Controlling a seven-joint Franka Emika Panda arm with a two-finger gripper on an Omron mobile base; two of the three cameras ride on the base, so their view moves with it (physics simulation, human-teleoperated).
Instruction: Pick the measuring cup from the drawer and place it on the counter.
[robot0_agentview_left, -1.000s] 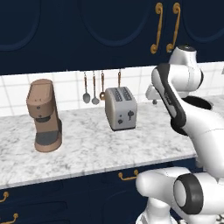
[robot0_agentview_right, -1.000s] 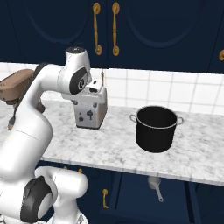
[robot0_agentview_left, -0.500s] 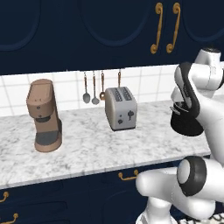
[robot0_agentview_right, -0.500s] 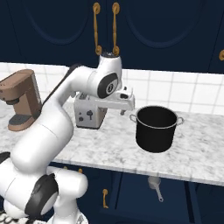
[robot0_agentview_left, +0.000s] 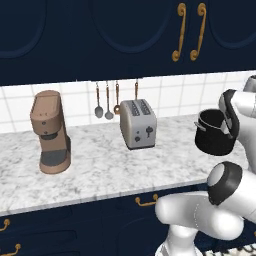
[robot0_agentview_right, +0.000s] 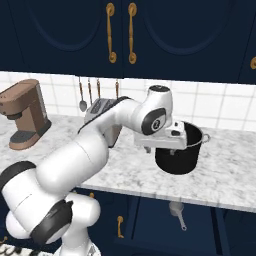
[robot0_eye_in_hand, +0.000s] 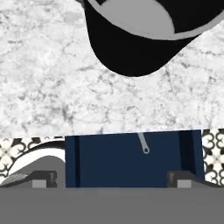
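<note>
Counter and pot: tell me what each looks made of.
The counter: polished marble or a stone look-alike, judging by white-and-grey speckled veining. The pot: probably metal with a matte black coating and a paler grey inside; no gloss shows, so enamel or anodised is open.

Base cams behind arm, left/right, facing counter; share black pot. Hand cam close, looking down at pot, counter edge.
</note>
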